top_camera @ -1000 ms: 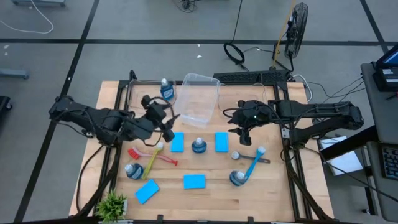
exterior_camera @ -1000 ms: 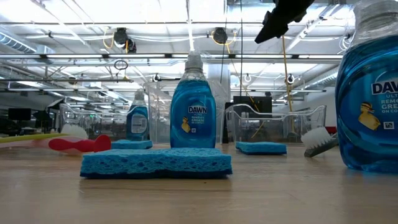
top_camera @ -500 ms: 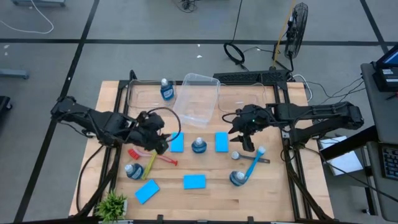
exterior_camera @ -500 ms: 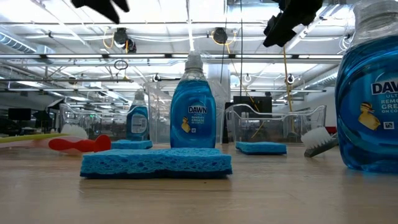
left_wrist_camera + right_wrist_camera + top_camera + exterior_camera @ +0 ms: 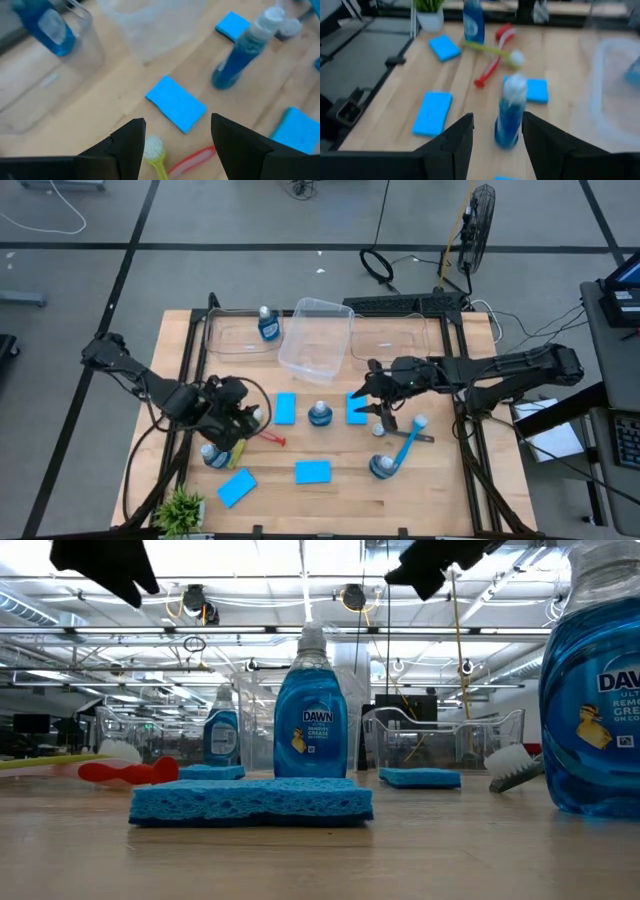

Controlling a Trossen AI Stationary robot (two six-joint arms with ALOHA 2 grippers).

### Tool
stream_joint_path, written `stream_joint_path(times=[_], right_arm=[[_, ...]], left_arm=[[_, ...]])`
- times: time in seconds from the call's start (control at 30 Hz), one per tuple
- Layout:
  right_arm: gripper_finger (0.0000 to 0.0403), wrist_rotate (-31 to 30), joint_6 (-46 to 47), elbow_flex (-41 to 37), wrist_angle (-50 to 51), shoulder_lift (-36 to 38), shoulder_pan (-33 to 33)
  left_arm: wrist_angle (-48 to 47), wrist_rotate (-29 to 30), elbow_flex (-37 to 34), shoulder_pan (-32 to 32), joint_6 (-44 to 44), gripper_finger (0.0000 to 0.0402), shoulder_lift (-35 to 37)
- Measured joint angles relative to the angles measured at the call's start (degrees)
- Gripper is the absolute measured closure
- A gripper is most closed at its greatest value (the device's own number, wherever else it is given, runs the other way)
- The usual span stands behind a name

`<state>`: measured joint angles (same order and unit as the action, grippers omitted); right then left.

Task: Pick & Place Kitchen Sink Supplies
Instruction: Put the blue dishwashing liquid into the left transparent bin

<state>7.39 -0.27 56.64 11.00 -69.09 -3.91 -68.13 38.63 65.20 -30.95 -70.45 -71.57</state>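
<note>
Both arms swung nearer; flat rectangular sponge (image 5: 285, 408) (porous) beside left gripper (image 5: 243, 420).

On the worktop (image 5: 450, 490), one bin (image 5: 240, 337) lies at the far left with a soap bottle (image 5: 267, 325) in it. A second bin (image 5: 318, 338) sits tilted just right of it, and a third bin (image 5: 400, 340) lies farther right. In the middle row, a sponge (image 5: 285, 408), a bottle (image 5: 319, 413) and another sponge (image 5: 356, 408) stand left to right. The left gripper (image 5: 240, 420) hangs above the crossed brushes (image 5: 262, 436) at the left, with a bottle (image 5: 210, 454) just nearer. The right gripper (image 5: 372, 402) hangs over the right sponge. A brush (image 5: 406, 446) and a bottle (image 5: 381, 466) lie to the near right. Two sponges (image 5: 312, 471) (image 5: 236, 487) lie near the front, and a plant (image 5: 182, 506) stands at the near left corner.
</note>
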Motion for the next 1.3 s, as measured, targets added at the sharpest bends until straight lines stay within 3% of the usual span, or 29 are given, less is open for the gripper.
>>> stream_joint_path(times=[0.27, 0.43, 0.53, 0.63, 0.77, 0.87, 1.03, 1.3], right_arm=[[0.0248, 0.0, -0.5, 0.0, -6.1, -4.5, 0.0], [0.0248, -1.8, 0.0, 0.0, -7.2, -5.9, 0.0], [0.0248, -3.2, 1.0, 0.0, -7.3, -5.8, 0.0], [0.0248, -3.3, 1.1, 0.0, -7.2, -5.6, 0.0], [0.0248, -3.3, 2.0, 0.0, -6.1, -5.5, 0.0], [0.0248, -3.3, 3.4, 0.0, -5.4, -5.5, 0.0], [0.0248, -3.1, 5.0, 0.0, -4.4, -5.5, 0.0], [0.0248, -3.1, 5.4, 0.0, 0.9, -5.5, 0.0]], left_arm=[[-5.0, 4.0, 0.0, -1.9, -3.3, 0.0174, 3.1], [-5.2, 5.3, 0.0, -1.7, 0.0, 0.0174, 4.1], [-1.3, 8.4, 0.0, -0.2, 7.2, 0.0174, 4.1], [12.3, 9.2, 0.0, 2.9, 23.5, 0.0174, 4.1], [34.9, 1.5, 0.0, 8.7, 51.5, 0.0174, 2.6], [42.8, -5.0, 0.0, 12.7, 61.9, 0.0174, 1.1], [44.3, -15.7, -0.1, 18.0, 63.3, 0.0174, -3.2], [48.5, -20.8, -0.1, 20.4, 65.7, 0.0174, -11.3]])
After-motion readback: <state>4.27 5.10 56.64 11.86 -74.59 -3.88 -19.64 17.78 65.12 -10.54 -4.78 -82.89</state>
